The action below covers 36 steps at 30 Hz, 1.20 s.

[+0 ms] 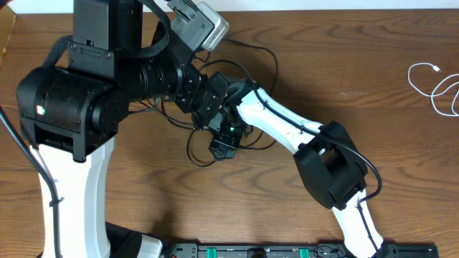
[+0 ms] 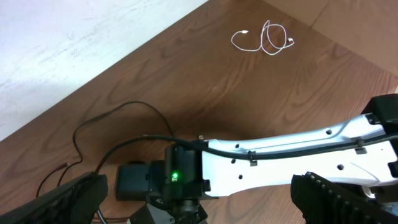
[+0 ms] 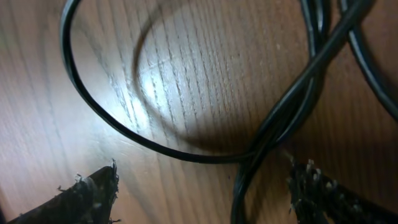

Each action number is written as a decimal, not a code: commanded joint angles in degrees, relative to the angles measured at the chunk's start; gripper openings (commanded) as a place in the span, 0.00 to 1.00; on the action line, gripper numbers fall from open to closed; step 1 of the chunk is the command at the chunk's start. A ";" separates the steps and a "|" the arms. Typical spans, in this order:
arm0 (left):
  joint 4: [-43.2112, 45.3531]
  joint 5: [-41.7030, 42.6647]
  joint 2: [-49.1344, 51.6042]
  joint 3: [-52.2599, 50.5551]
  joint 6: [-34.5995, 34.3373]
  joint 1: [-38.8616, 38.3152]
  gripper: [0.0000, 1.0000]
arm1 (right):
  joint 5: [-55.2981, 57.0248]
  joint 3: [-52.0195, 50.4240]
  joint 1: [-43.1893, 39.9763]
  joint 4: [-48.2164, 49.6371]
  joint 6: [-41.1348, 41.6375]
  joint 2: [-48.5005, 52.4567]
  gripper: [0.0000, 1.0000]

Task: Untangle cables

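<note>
Your right gripper [image 3: 205, 193] stood open just above the black cables [image 3: 205, 158], with one loop between its fingers, not gripped. Your left gripper [image 2: 205, 199] stood wide open, holding nothing. The black cables lay tangled near the centre of the table [image 1: 344, 64]. The white cable [image 1: 437, 89] lay well apart at 2 o'clock.

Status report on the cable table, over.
Left gripper open, empty, above the right arm. Right gripper open, low over crossed black cables, none gripped. White cable lying apart, on its own.
</note>
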 commanded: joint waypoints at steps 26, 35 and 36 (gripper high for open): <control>0.04 1.22 -0.70 0.42 -0.57 -0.02 0.99 | 3.65 -0.07 -2.34 3.82 -2.84 2.25 0.01; 0.26 0.61 -0.68 0.42 -0.44 -0.02 0.99 | 4.00 2.40 -9.79 4.83 1.07 2.23 0.01; 0.26 0.31 -0.57 0.42 -0.07 -0.02 0.99 | 4.00 3.72 -10.80 3.65 1.05 2.23 0.01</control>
